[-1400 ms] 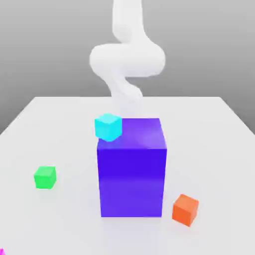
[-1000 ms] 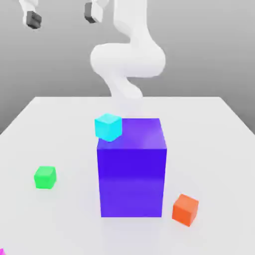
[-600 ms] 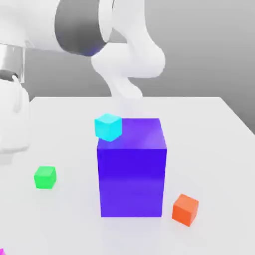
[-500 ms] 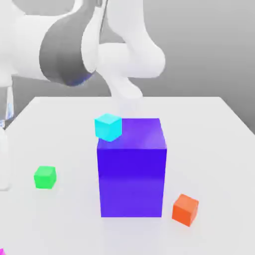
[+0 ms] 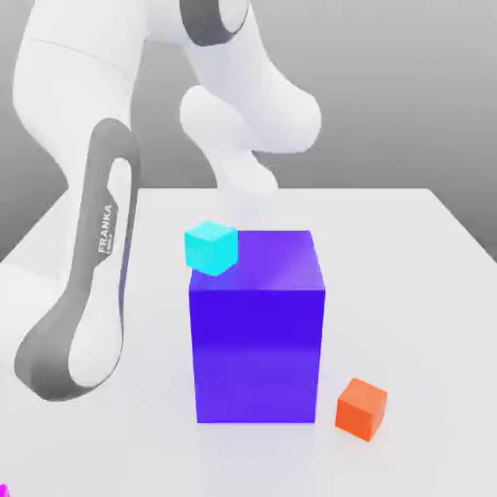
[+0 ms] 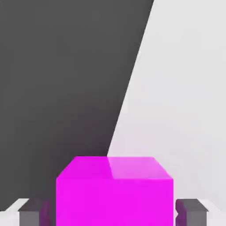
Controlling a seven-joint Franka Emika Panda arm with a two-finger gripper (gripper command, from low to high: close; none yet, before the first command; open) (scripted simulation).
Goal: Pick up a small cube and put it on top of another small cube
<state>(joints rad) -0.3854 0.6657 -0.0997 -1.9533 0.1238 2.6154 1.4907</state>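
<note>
Clearly the hand (image 6: 113, 214) sits open around the small bright magenta plastic cube (image 6: 114, 192), a dark grey pad (image 6: 32, 215) beside each side face, at the tabletop's (image 5: 408, 243) edge, about seven o'clock from the big blue-purple block (image 5: 257, 325). A good lift goes straight up, keeping the cube level and clear of that block and its cyan cube (image 5: 212, 247). "FRANKA" reads along the white arm (image 5: 105, 228).

White arm (image 5: 82, 243) beside big blue-purple block (image 5: 257, 330), cyan cube (image 5: 211, 247) atop, orange cube (image 5: 361, 408) near.
</note>
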